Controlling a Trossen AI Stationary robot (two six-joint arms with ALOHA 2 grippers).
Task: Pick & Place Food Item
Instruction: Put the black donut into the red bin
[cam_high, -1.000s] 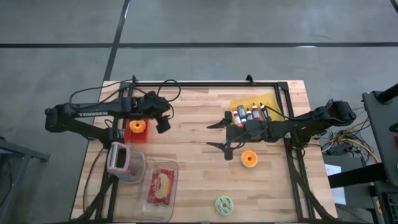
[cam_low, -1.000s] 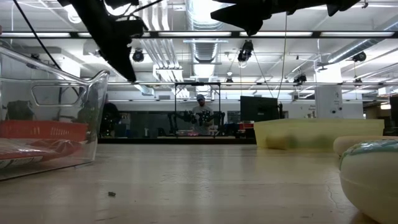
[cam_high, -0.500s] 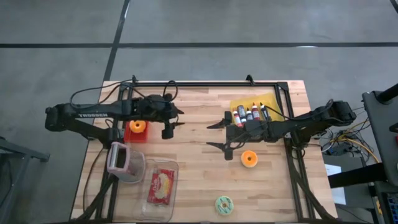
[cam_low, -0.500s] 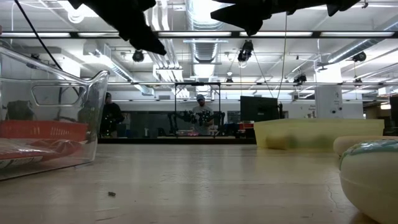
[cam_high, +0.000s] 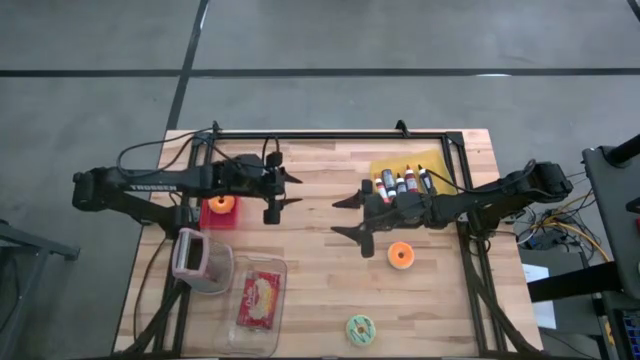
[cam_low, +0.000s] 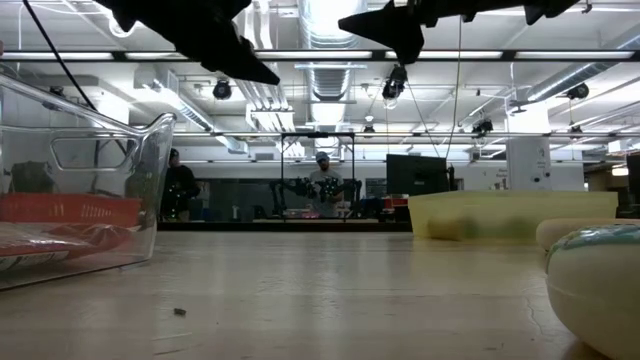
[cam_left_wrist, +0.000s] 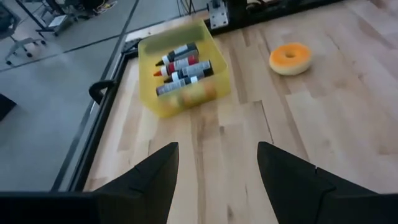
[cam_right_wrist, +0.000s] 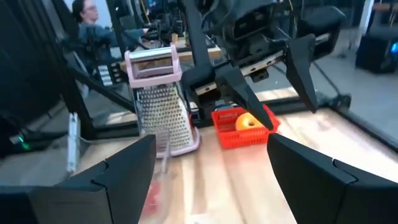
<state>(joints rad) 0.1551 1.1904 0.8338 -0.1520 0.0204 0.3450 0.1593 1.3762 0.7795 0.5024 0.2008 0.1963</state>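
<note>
An orange donut (cam_high: 401, 254) lies on the wooden table right of centre; it also shows in the left wrist view (cam_left_wrist: 290, 58). A second orange donut (cam_high: 220, 205) sits in a red basket (cam_high: 218, 219) at the left, also in the right wrist view (cam_right_wrist: 247, 122). A green donut (cam_high: 359, 328) lies near the front edge. My left gripper (cam_high: 290, 189) is open and empty above the table, right of the basket. My right gripper (cam_high: 343, 217) is open and empty at the table's middle, left of the loose orange donut.
A yellow tray (cam_high: 403, 163) with several bottles stands at the back right. A grater (cam_high: 190, 255) and a clear container (cam_high: 258, 300) with a red packet stand at the front left. A black frame runs along the far edge (cam_high: 330, 134). A person (cam_right_wrist: 87, 12) sits beyond the table.
My left gripper has moved away from the red basket toward the table's right edge and has tipped up, so its fingers now slant down toward the right arm. The orange donut has stayed in the basket.
</note>
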